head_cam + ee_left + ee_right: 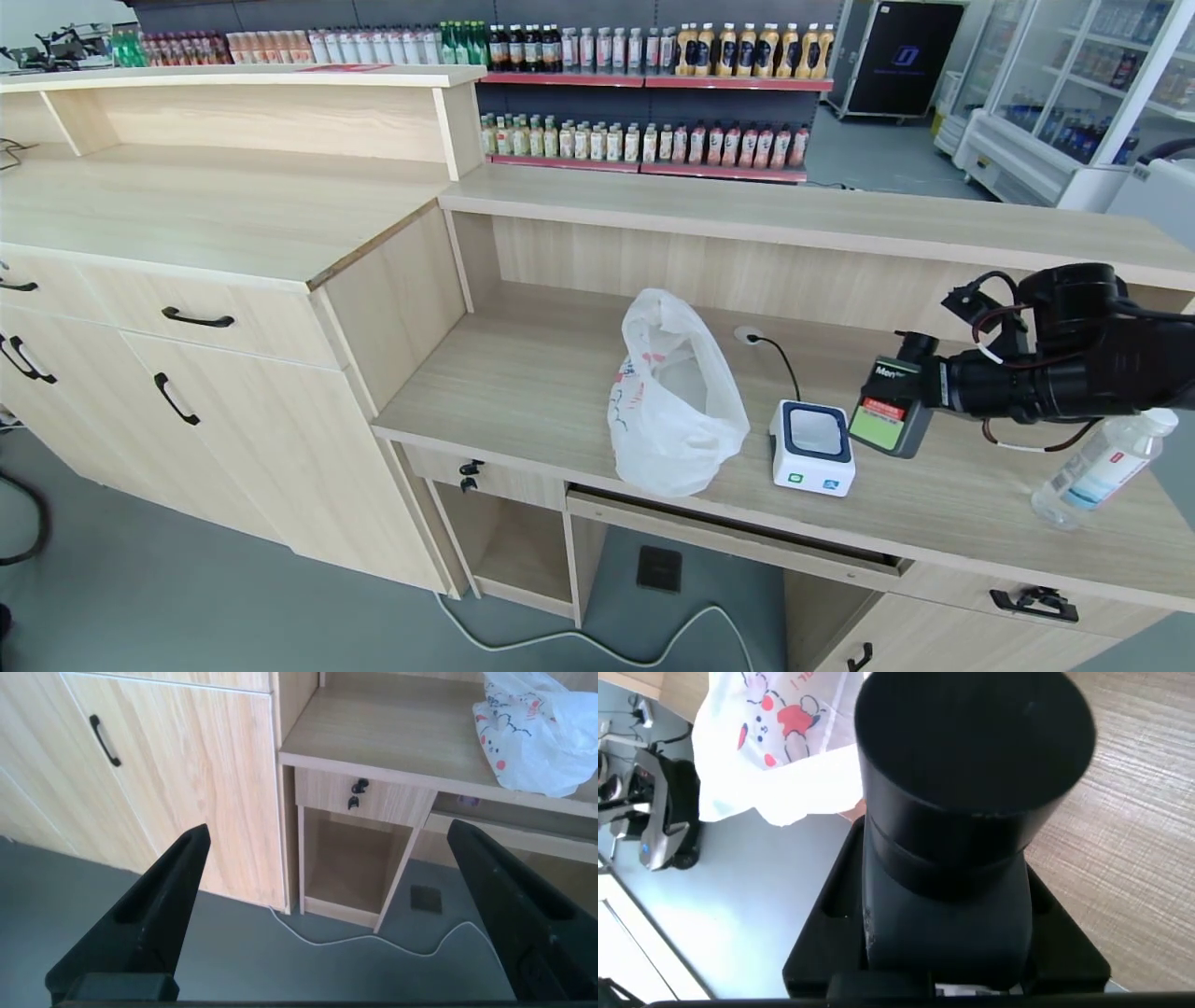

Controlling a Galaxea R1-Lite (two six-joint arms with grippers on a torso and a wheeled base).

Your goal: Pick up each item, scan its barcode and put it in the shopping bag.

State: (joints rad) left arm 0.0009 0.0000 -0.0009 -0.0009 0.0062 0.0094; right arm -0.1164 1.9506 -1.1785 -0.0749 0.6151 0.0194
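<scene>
Head view, right of centre: the right gripper (920, 392) comes in from the right edge of the frame, its fingers (827, 943) closed on a dark bottle (892, 406) with a black cap and a green and red label. The bottle is just right of the scanner (811, 446), label face turned toward the lower left. We cannot tell whether its lower edge touches the surface (523, 383).

The right wrist view looks down on the bottle's round black cap, clamped from both sides, with wood grain beside it.

The scanner is a small white box with a dark window, low in the frame and right of centre, near the front edge of the surface. Its black cable runs up the frame to a round port in the wood.

The shopping bag (672, 397) is white plastic with red print. It stands at the centre of the frame, mouth open upward, just left of the scanner.

A clear bottle (1102, 467) with a white cap and a blue and white label stands at the right edge of the frame, below the right arm, cap toward the upper right.

The left gripper (327, 831) hangs over the grey floor in front of the cabinet (187, 775), fingers spread wide, nothing between them. A white cable (374, 943) lies on the floor.

Drink shelves (644, 84) run across the top of the frame.
</scene>
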